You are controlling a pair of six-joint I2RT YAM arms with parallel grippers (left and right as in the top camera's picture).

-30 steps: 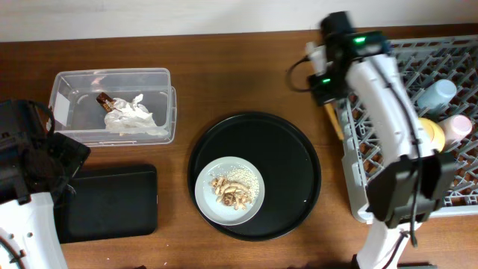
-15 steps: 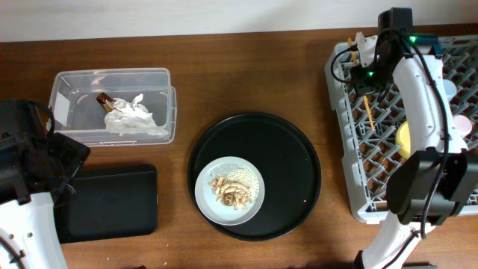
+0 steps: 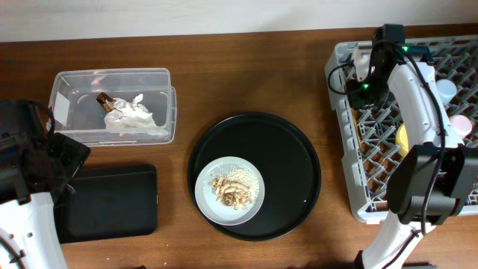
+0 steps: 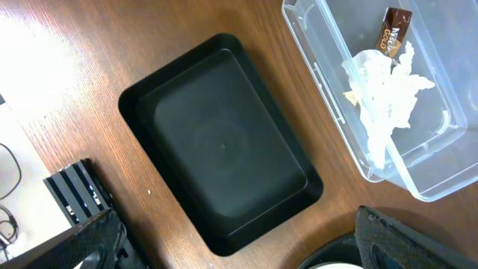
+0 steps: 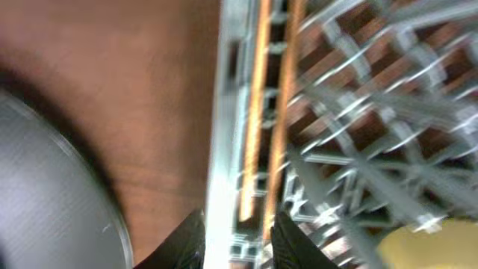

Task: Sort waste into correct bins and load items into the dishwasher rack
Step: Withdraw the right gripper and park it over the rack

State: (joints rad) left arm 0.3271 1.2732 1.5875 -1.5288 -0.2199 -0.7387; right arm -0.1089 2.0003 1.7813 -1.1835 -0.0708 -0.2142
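Right gripper (image 5: 239, 239): low over the left wall of the dishwasher rack (image 3: 349, 172). Its jaws are parted a little, and nothing seems pinched, though the wrist view is blurred.
Chopsticks (image 5: 255, 112): lying side by side inside the rack along that wall, just ahead of the fingertips.
Step in hand: letting go of the chopsticks, I'd judge.
Already racked: yellow bowl (image 3: 404, 138), blue cup (image 3: 446, 90), pink cup (image 3: 461, 125).
Plate (image 3: 205, 196): on the round black tray (image 3: 284, 149), carrying the food scraps (image 3: 228, 192).
Next move: rise clear of the pegs, then go for the plate. The scraps probably need tipping out first.
Left gripper (image 4: 250, 246): jaws spread wide and empty, above the shallow black tray (image 4: 224, 149).
Clear tub (image 3: 75, 82): holds the crumpled paper (image 3: 134, 116).
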